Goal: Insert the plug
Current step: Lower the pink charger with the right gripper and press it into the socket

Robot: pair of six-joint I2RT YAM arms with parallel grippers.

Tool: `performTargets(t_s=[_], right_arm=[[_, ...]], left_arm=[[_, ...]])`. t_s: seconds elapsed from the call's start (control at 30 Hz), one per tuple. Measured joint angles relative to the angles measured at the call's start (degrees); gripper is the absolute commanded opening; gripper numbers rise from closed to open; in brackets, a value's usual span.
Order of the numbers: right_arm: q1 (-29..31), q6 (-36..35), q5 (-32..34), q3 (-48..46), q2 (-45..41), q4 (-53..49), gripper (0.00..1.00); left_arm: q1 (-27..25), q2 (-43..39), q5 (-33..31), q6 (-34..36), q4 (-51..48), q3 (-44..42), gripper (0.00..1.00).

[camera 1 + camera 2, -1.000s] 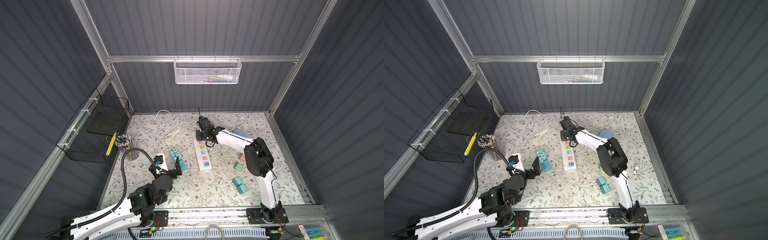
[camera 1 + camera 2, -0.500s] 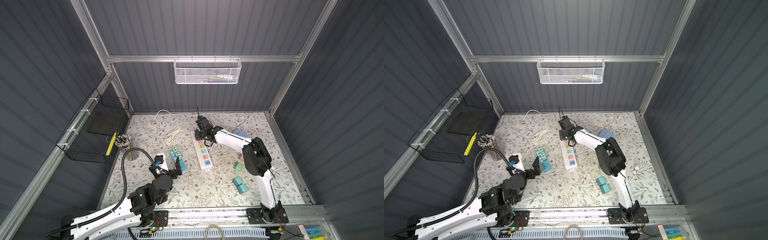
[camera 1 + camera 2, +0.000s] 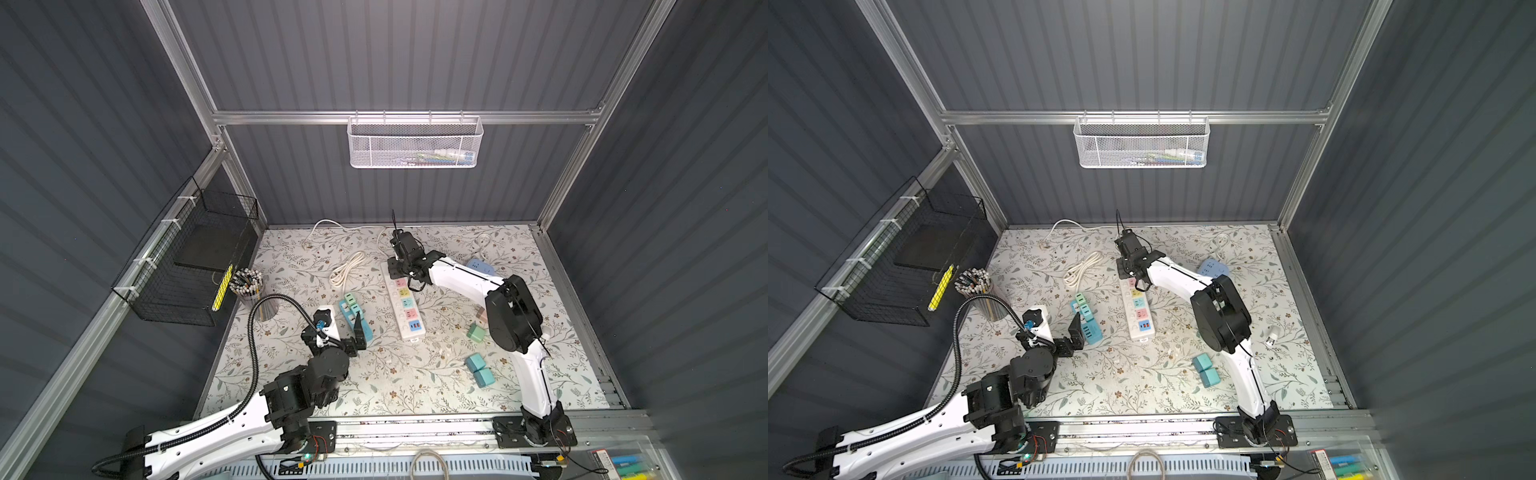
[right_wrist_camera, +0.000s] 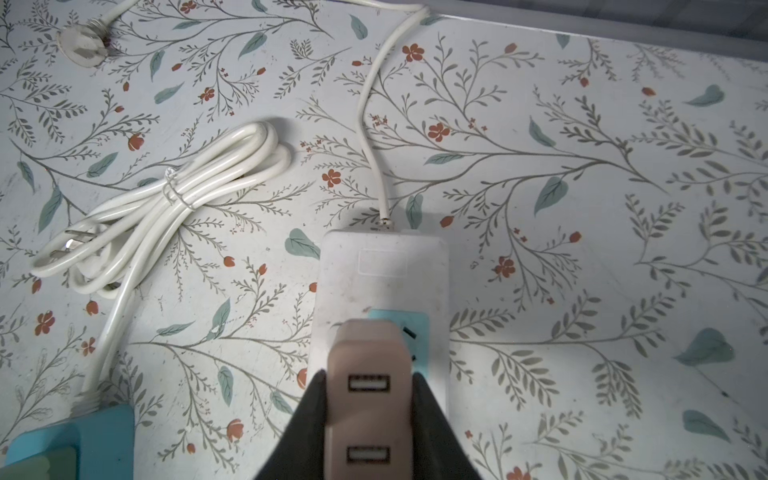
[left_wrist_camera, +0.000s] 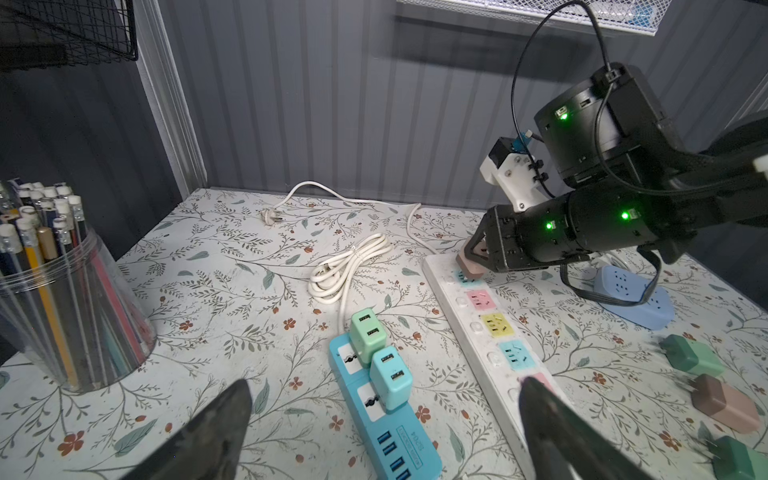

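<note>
Plug (image 4: 365, 353) is what you have pinched in the right gripper (image 4: 368, 395): a pink block with two USB ports, a dark finger (image 4: 309, 403) pressed against each side. In both top views that gripper (image 3: 395, 269) sits a little below the centre of the frame, at the far end of the white power strip (image 3: 405, 307), which runs down the middle of the floral table (image 3: 436, 386). You hold the plug low over the strip's last teal socket (image 4: 419, 322), covering most of it. Whether its prongs are in the holes you cannot tell. Your left gripper (image 3: 333, 333) hangs left of centre in the lower half of the frame, jaws spread wide and gripping nothing, just beside the near end of the blue power strip (image 3: 356, 318), where two chargers (image 5: 368, 338) stand plugged in at the far end
</note>
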Motion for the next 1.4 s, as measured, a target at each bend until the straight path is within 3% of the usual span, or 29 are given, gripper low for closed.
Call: performTargets(t_s=[0.3,0.73,1.4], right_arm=[[-0.28,-1.68,1.14,3.54,2.91,-0.81,0.24],[-0.39,-1.62,1.33,1.42,2.62,0.59,0.24],[-1.84,-0.28,-1.53,6.56,1.99,-9.18,0.25]], left_arm=[[0.11,0.28,0.00,0.00,0.00,0.00,1.00],[0.37,0.22,0.00,0.00,-0.13,0.00,1.00],[0.74,0.33,0.70,-0.02,-0.46,0.15,1.00]])
